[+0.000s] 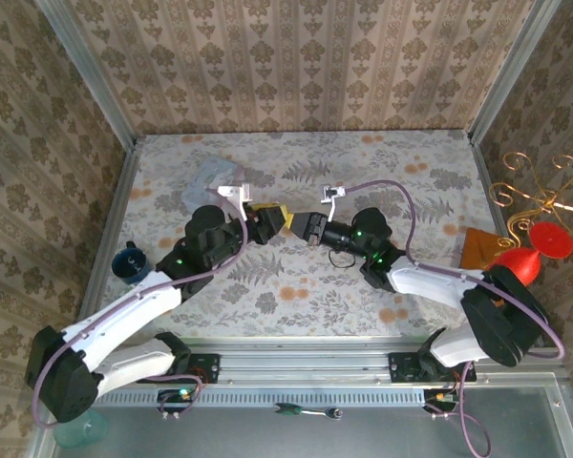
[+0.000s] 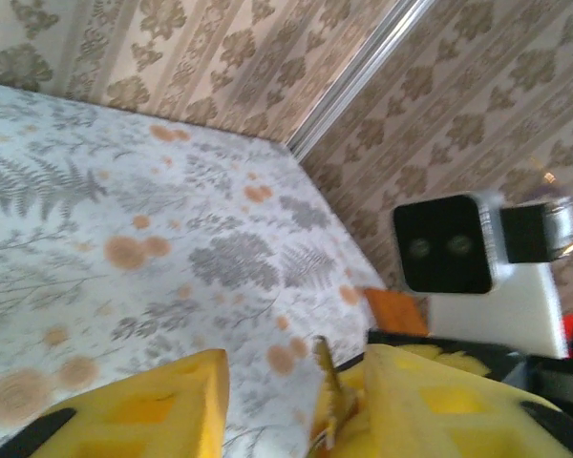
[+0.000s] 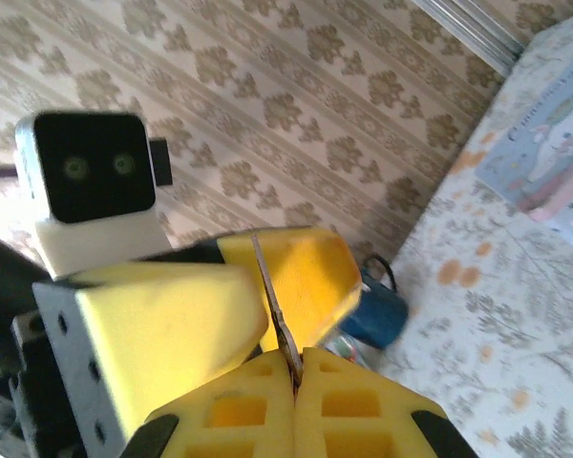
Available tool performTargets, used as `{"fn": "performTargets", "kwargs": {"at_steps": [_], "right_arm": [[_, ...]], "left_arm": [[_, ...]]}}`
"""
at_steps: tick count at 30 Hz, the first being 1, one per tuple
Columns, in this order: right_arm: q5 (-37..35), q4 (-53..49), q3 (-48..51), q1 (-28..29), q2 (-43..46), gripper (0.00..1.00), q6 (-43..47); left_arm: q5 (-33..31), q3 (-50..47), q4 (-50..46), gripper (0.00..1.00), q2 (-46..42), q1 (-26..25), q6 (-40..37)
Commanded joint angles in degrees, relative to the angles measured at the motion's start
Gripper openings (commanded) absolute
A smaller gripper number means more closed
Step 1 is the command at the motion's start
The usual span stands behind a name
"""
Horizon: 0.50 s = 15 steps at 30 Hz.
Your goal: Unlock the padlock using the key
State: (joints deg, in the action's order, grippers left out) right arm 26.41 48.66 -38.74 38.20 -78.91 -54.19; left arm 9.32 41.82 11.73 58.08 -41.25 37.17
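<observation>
Far left on the surface [image 1: 363, 286] I have a blue cup [image 1: 129, 263]. Its inside is dark from above, so I can't tell what is in it. Just right of it and farther back lies a pale flat tin [image 1: 216, 176], which looks closed, so its contents are hidden from me.

In the middle, the left pincer [image 2: 291, 377] has its yellow pads apart. The key stands in the gap between them, just beside its right pad. I can't tell whether the two touch.

The right pincer [image 3: 296, 377] is pressed together on the key's lower end, and the thin blade points up between the left pincer's pads.

I judge the key to be very light, stiff and slick. It could easily twist or slip between the soft foam pads, and it is thin enough to bend if levered. I'd hold it by the wider head with its flat faces against the pads, leaving the blade free.
</observation>
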Motion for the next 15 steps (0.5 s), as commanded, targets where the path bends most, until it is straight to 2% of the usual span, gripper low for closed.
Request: {"fn": "performTargets", "kwargs": {"at_steps": [1,3,6,15], "right_arm": [[2.82,-16.81,-3.36,0.31,4.63,0.0,14.1],[4.93,-20.07,-4.43,0.38,5.16,0.0,17.18],[9.09,-21.15,-5.44,0.3,4.65,0.0,18.92],[7.96,-21.98,-5.88,0.23,4.38,0.0,19.8]], "left_arm": [[6.54,2.16,-8.98,0.43,-2.21,5.45,-4.9],[14.05,1.62,-7.51,0.43,-1.52,9.08,-2.68],[19.09,1.59,-5.69,0.43,-0.79,10.58,-1.92],[22.1,-1.48,3.33,0.57,-0.65,8.58,0.89]]}}
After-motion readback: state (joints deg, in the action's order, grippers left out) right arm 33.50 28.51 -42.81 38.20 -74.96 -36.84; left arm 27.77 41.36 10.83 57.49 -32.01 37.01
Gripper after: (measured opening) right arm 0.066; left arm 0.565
